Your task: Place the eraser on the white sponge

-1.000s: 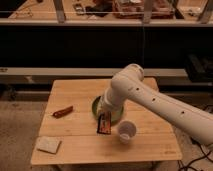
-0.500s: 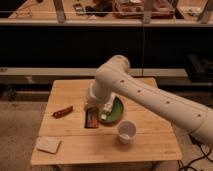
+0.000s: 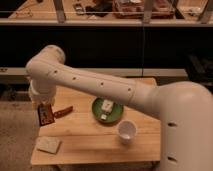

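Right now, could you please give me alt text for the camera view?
The robot's claw holds the eraser over the left edge of the wooden table, short of the white sponge at the front left corner. A reddish sausage-shaped item, a green plate holding a white box and a white cup lie farther right.

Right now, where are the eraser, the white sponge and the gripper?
eraser (image 3: pixel 46 117): camera view, on its orange-red label face.
white sponge (image 3: pixel 48 145): camera view, middle of its top.
gripper (image 3: pixel 43 108): camera view, between its tips, just above the eraser.
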You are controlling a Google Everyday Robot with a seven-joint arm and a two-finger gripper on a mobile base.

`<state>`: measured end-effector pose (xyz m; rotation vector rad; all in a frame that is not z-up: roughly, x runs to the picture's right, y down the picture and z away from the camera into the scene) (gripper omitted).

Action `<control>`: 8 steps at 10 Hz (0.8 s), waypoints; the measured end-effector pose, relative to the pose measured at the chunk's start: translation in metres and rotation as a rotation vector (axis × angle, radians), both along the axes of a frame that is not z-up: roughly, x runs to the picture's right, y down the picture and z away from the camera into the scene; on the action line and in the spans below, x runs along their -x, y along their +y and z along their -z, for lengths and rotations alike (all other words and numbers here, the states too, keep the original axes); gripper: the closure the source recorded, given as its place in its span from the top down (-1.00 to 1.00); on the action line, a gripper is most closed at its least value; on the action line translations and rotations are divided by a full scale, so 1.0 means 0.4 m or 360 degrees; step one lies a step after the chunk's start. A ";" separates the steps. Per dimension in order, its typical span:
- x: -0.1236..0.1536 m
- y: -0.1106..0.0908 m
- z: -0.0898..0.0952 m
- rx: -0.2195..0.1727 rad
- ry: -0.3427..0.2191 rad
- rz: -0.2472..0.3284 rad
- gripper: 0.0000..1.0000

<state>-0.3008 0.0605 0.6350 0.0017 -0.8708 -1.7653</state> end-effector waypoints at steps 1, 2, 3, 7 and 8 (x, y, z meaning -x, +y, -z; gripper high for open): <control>0.056 0.023 -0.043 -0.0025 0.0007 0.0077 -1.00; 0.078 0.036 -0.055 -0.0029 0.0005 0.0109 -1.00; 0.091 0.042 -0.062 -0.0032 0.0005 0.0126 -1.00; 0.085 0.064 -0.086 -0.0028 0.0019 0.0122 -1.00; 0.070 0.085 -0.128 -0.0070 0.0053 0.0133 -1.00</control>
